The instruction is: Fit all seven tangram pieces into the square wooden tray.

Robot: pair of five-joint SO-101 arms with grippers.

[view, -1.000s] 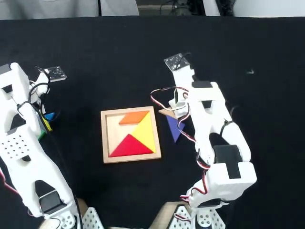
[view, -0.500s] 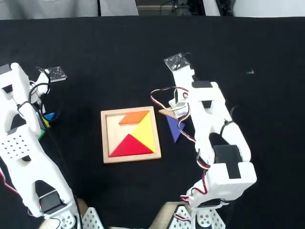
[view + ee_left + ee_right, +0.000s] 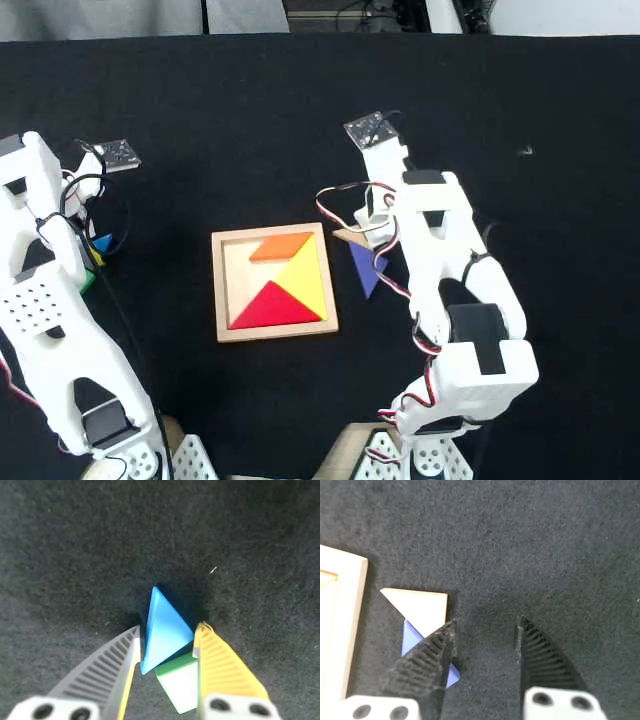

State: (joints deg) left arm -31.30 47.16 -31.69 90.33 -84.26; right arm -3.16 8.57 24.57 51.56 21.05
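Note:
The square wooden tray [image 3: 220,290] lies mid-table holding an orange piece [image 3: 280,246], a yellow triangle [image 3: 303,279] and a red triangle [image 3: 272,306]. At the table's left, my left gripper [image 3: 167,630] is part open around a blue triangle [image 3: 165,627], which lies beside a green piece [image 3: 180,685]; the blue triangle [image 3: 103,242] also shows from above. Just right of the tray, my right gripper [image 3: 485,627] hangs open over bare cloth. One of its fingers [image 3: 427,660] overlaps a purple triangle [image 3: 410,637] that sits against a pale wooden triangle [image 3: 422,607].
Black cloth covers the whole table. Both arm bases stand at the near edge. Small grey tags [image 3: 368,128] [image 3: 117,152] sit behind the grippers. Open cloth stretches behind the tray and at far right.
The left arm has shifted only very slightly. The right arm, the tray and the pieces stand as before.

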